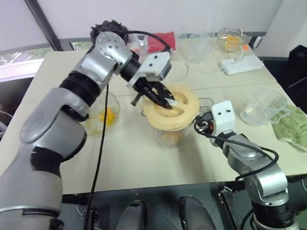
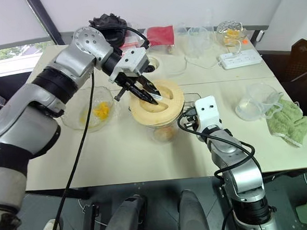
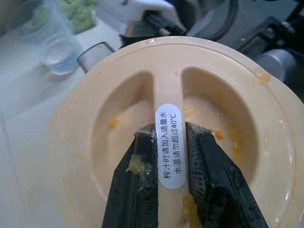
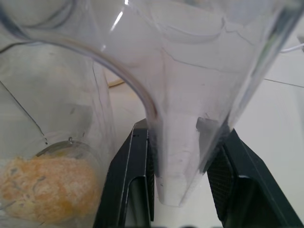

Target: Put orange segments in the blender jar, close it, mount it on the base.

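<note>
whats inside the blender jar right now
Orange segments lie at the bottom of the blender jar, seen through its clear wall. The cream lid covers its mouth, so the blade hub cannot be seen.

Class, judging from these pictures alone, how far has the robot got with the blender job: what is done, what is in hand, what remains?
Done: orange segments lie in the blender jar.
In hand: the left gripper pinches the cream lid by its ridge over the jar's mouth, while the right gripper clamps the jar's handle.
Left: seating the lid and mounting the jar on the base, not yet done.
</note>
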### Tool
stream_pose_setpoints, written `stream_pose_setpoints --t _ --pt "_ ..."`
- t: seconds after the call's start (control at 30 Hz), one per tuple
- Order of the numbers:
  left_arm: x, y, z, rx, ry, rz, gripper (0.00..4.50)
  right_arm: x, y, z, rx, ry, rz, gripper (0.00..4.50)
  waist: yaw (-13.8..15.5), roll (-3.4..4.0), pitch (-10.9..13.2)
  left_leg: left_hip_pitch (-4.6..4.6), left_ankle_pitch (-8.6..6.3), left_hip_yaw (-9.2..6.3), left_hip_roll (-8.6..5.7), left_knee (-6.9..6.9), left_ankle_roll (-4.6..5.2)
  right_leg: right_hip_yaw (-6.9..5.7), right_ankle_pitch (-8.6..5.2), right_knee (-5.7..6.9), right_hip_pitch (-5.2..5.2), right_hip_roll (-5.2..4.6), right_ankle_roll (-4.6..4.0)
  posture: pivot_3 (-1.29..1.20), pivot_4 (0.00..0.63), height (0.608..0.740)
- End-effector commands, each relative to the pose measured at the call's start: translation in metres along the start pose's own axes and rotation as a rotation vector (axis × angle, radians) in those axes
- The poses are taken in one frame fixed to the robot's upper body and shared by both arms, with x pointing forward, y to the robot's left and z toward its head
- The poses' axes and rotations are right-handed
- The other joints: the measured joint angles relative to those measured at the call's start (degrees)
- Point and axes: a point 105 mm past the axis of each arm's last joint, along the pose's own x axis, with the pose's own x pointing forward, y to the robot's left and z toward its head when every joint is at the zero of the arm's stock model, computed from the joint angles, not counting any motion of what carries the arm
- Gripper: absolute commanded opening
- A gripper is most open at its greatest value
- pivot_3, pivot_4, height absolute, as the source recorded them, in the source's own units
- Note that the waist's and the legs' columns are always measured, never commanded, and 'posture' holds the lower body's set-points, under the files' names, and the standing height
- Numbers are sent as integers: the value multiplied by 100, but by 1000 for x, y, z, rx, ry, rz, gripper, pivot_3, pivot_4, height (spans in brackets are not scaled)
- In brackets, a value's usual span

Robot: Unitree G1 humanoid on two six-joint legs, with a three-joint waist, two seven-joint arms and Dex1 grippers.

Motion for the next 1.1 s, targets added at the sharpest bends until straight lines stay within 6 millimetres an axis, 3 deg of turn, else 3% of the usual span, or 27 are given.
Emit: stream_pose_setpoints --t 0.03,0.33,0.5,0.8,1.1 --pt "1 0 -16 -32 65 11 273 -7 -8 0 -13 0 -45 918 -2 -4 3 -5 0 -2 -1 1 0 -1 0 -1 -2 0 0 0 150 740" --pt "14 -2 -13 -58 21 -23 273 -10 -11 -1 -9 8 -63 918 10 11 -6 -6 0 -5 -4 4 1 -1 -2 -1 0 -7 4 0 150 740" --pt "18 -3 -15 -167 3 -21 273 -10 -11 -1 -14 8 -64 918 7 11 -6 -5 -1 -6 -6 3 1 -2 -4 0 0 -8 6 0 150 740" --pt "7 13 -26 -358 102 247 273 -9 -7 -3 -27 9 -53 918 1 12 -7 -3 -1 -8 -8 2 1 -2 -6 1 4 -8 10 0 150 740" --pt "-6 15 -19 -517 112 436 273 -1 -4 1 -38 -7 -31 918 -10 18 -10 25 -1 -12 -7 2 1 -5 -7 1 31 -8 11 0 150 740"
